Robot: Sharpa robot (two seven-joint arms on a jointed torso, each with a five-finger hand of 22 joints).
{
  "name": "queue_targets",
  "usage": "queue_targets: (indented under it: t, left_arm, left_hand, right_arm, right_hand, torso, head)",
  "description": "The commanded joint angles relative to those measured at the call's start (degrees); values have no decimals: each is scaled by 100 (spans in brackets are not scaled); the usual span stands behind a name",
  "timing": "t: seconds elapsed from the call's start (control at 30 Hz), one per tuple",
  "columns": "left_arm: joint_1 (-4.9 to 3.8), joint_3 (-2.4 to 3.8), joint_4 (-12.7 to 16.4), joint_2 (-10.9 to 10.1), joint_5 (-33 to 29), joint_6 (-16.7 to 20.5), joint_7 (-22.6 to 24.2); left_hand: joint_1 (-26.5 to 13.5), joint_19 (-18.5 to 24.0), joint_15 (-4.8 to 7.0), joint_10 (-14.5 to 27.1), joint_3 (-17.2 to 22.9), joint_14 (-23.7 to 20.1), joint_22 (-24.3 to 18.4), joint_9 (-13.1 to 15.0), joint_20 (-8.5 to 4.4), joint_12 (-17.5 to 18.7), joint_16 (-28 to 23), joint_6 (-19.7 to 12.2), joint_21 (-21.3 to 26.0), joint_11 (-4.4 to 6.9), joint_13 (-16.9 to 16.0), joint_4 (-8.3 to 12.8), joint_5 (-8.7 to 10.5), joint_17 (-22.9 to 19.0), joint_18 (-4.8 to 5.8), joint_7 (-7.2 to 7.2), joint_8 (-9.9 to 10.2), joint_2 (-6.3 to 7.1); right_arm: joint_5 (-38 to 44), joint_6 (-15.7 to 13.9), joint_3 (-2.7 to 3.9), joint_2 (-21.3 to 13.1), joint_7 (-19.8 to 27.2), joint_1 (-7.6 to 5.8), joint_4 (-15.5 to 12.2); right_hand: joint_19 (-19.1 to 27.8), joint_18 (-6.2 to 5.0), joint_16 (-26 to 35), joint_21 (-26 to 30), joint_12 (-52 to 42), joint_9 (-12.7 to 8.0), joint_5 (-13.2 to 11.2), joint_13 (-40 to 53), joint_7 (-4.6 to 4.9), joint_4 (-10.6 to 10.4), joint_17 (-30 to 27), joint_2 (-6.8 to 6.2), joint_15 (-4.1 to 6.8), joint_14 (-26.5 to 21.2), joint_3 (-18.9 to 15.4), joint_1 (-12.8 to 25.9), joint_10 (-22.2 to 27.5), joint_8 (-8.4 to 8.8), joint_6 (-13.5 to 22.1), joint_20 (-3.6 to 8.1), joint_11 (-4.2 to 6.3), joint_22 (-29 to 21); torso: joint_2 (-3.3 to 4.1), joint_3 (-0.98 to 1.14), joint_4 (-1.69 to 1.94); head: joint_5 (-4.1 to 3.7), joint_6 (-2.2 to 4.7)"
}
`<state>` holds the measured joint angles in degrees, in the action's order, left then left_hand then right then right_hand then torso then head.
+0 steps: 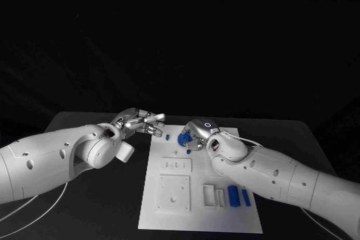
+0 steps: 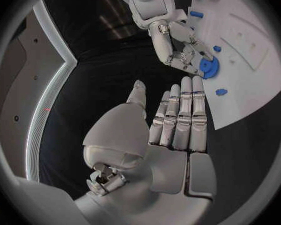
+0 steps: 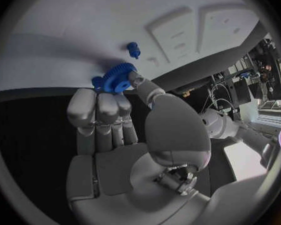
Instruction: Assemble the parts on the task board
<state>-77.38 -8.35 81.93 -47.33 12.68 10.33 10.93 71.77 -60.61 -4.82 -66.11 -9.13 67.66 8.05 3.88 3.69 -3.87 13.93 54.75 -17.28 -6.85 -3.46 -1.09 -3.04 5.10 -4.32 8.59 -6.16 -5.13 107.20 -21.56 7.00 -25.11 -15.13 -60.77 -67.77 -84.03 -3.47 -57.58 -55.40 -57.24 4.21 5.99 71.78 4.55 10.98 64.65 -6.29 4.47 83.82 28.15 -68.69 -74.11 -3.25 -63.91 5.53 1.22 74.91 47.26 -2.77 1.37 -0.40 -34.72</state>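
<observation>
The white task board [image 1: 201,219] lies in the middle of the black table. At its far end my right hand [image 1: 200,133] pinches a blue gear [image 1: 185,139] between thumb and fingertips, low over the board. The right wrist view shows the gear [image 3: 117,78] at the tips of that hand [image 3: 115,120], with a small blue peg [image 3: 133,49] on the board [image 3: 84,30] just beyond it. My left hand [image 1: 141,120] hovers off the board's far left corner, fingers straight and holding nothing. In the left wrist view its flat fingers [image 2: 180,120] point toward the gear [image 2: 208,67].
A small blue piece [image 1: 168,136] lies at the board's far left edge. Two long blue parts [image 1: 239,196] lie near the front right, beside white raised blocks [image 1: 173,194]. One more small blue piece lies on the board [image 2: 253,90], by the gear. Black table surrounds it.
</observation>
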Motion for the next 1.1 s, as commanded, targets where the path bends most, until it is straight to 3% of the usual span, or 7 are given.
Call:
queue_targets:
  t: [0.03, 0.23, 0.93, 1.07, 1.1]
  left_arm:
    - [-5, 5, 7, 17, 14, -86, 27]
    - [-5, 5, 1, 24, 14, -88, 26]
    - [-5, 5, -8, 20, 15, -97, 19]
    - [-5, 5, -7, 21, 15, -97, 18]
    - [-5, 5, -7, 22, 15, -98, 18]
  left_hand:
    - [52, -21, -20, 34, 1, 9, 1, 9, 9, 9, -16, -12, 16, -7, -5, 32, 26, -2, 71, 25, 16, -5]
    - [52, -21, -20, 34, 1, 9, 1, 9, 9, 9, -16, -12, 16, -7, -5, 32, 26, -2, 71, 25, 16, -5]
    - [52, -21, -20, 34, 1, 9, 1, 9, 9, 9, -16, -12, 16, -7, -5, 32, 26, -2, 71, 25, 16, -5]
    - [52, -21, -20, 34, 1, 9, 1, 9, 9, 9, -16, -12, 16, -7, -5, 32, 26, -2, 71, 25, 16, -5]
    - [52, -21, -20, 34, 1, 9, 1, 9, 9, 9, -16, -12, 16, -7, -5, 32, 26, -2, 71, 25, 16, -5]
  right_arm:
    - [61, 136, -15, 36, 8, 19, 95]
    - [55, 76, -25, 124, -18, 21, 290]
    - [94, -55, -30, 111, -125, 33, 343]
    - [-26, -25, -30, 113, -82, 35, 351]
    - [-79, 9, -30, 114, -68, 35, 357]
  right_hand:
    - [-102, 42, 47, 48, 67, 107, -76, -42, 3, -24, -17, -36, 5, -13, -5, 37, 68, -30, -172, 24, -17, 732]
    - [-107, 22, 83, 113, 155, 10, -243, -123, 29, -122, -27, -104, -1, -10, 68, 76, 110, -37, -79, 10, -30, 724]
    - [-117, 25, 88, 107, 130, 29, -199, -124, 10, -97, -20, -112, 8, -9, 90, 61, 101, -34, -152, 19, -16, 728]
    - [-113, 22, 101, 136, 170, -27, -316, -152, 68, -192, -23, -231, 1, -14, -19, 212, 117, -26, 113, 22, -52, 721]
    - [-112, 20, 106, 147, 200, -49, -323, -171, 107, -372, -19, -338, -6, -20, -247, 464, 124, -23, 293, 25, -86, 718]
  torso:
    - [0, 0, 3]
    - [3, -1, 9]
    - [-1, 5, -2]
    - [-1, 4, -7]
    - [-1, 4, -7]
  head:
    - [-7, -2]
    - [-10, 9]
    - [-1, -16]
    - [0, -10]
    - [-1, -12]
